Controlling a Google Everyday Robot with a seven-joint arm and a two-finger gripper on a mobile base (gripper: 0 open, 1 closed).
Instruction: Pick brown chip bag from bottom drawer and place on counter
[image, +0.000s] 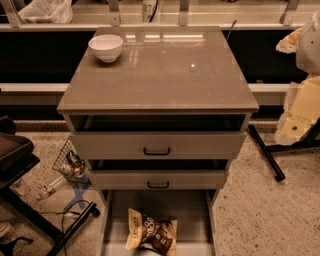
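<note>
bottom drawer (116, 222): near end cut off by bottom edge. brown chip bag (151, 235) lettering too blurry to read. upper drawers (157, 123) insides just dark. arm (302, 105) cropped at right edge, gripper in frame. wire basket (69, 161) contents too tiny to ID.

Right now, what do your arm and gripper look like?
The arm, at the right edge, is chunky cream-white shells with rounded corners and a small dark round spot low down. The gripper, top right, looks yellowish and irregular. No cables or markings show.
</note>
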